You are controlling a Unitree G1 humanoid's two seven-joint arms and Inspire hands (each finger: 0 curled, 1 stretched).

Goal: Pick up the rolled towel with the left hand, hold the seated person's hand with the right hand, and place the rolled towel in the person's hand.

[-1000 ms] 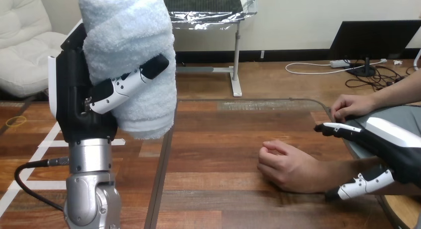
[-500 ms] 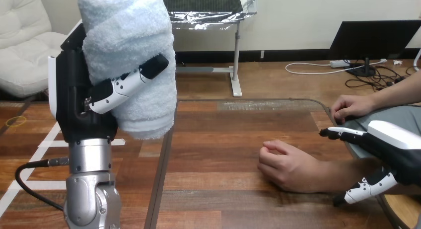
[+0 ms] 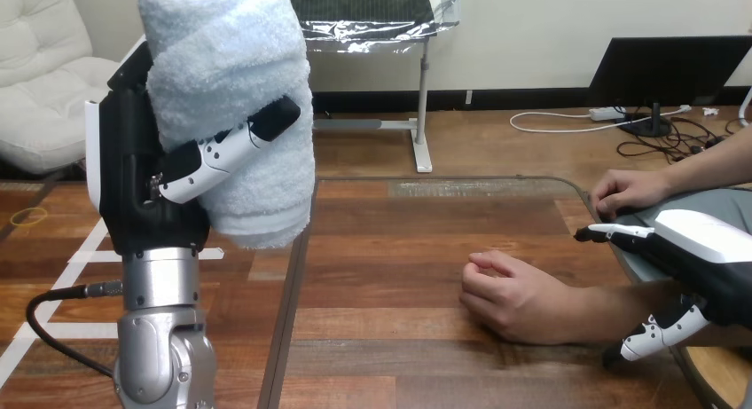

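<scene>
A pale blue rolled towel (image 3: 235,107) stands upright, raised high at the left, with my left hand (image 3: 146,187) shut on it; its thumb crosses the roll's front. The person's hand (image 3: 514,295) rests on the wooden table (image 3: 381,249) at centre right, loosely curled, palm down. My right hand (image 3: 701,267) hovers at the right edge over the person's forearm, fingers straight and pointing left, thumb hanging below. It is open, and I cannot tell whether it touches the forearm.
A second hand of the person (image 3: 631,192) lies at the table's far right corner. The table's left edge (image 3: 288,302) runs down just below the towel.
My right hand has drawn back to the right and a little down along the person's forearm. The left hand and towel have stayed still.
</scene>
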